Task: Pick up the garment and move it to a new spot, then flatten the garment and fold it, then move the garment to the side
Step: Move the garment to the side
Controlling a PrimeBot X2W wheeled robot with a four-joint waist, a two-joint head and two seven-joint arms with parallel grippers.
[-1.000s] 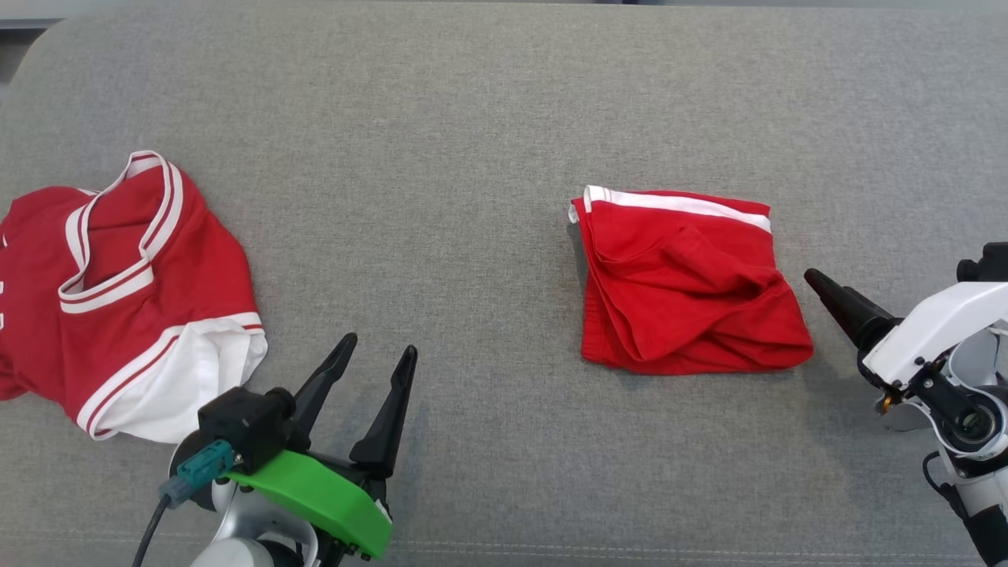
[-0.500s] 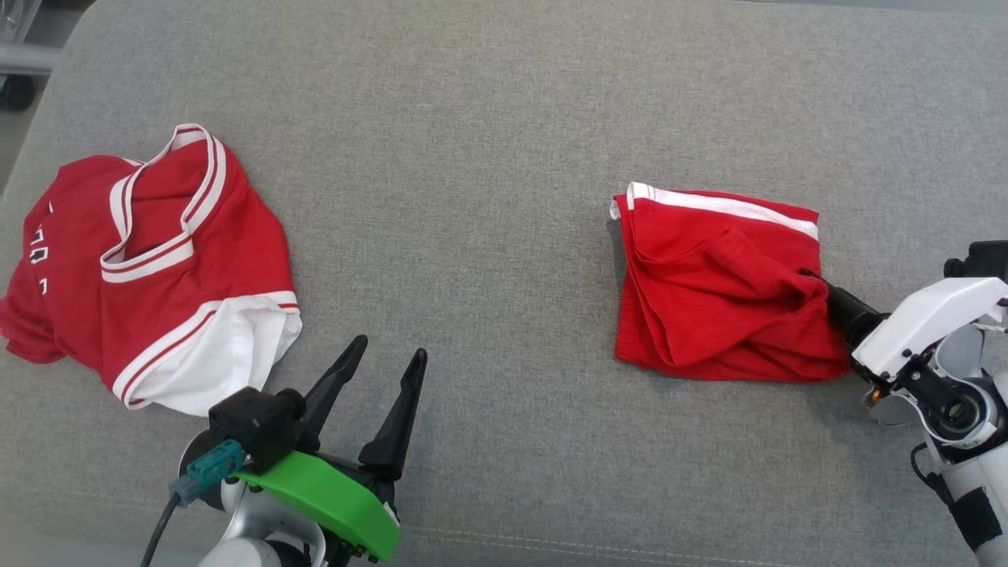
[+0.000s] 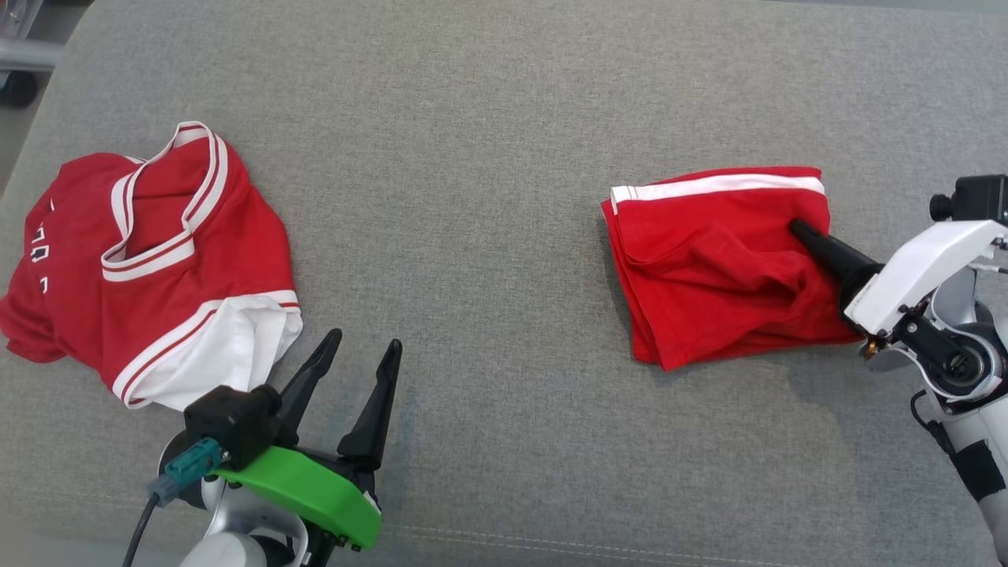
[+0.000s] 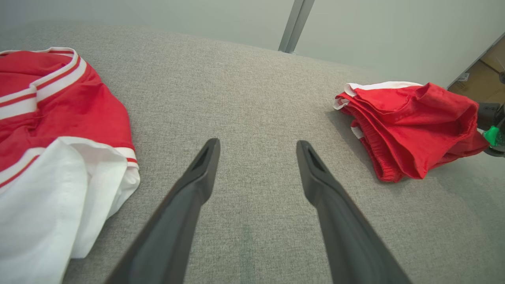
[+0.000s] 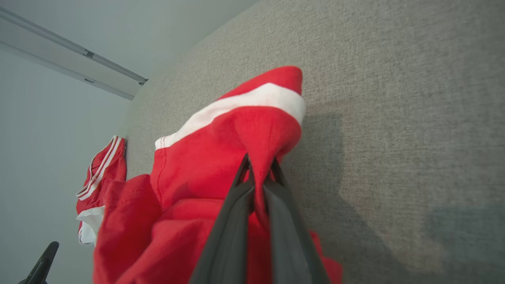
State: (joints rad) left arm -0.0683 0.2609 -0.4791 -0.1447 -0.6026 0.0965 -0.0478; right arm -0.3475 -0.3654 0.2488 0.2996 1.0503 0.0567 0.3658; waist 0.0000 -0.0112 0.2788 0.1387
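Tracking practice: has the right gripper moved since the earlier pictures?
Yes: against the unmoved striped red jersey, the right gripper moved left and up the view, jaws shut on the folded red shorts.

Shorts red with white stripe; jersey red, white trim and hem; couch grey.

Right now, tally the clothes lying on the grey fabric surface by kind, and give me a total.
Red-and-white jersey: 1
Red shorts: 1, pinched by the shut right gripper
Total: 2
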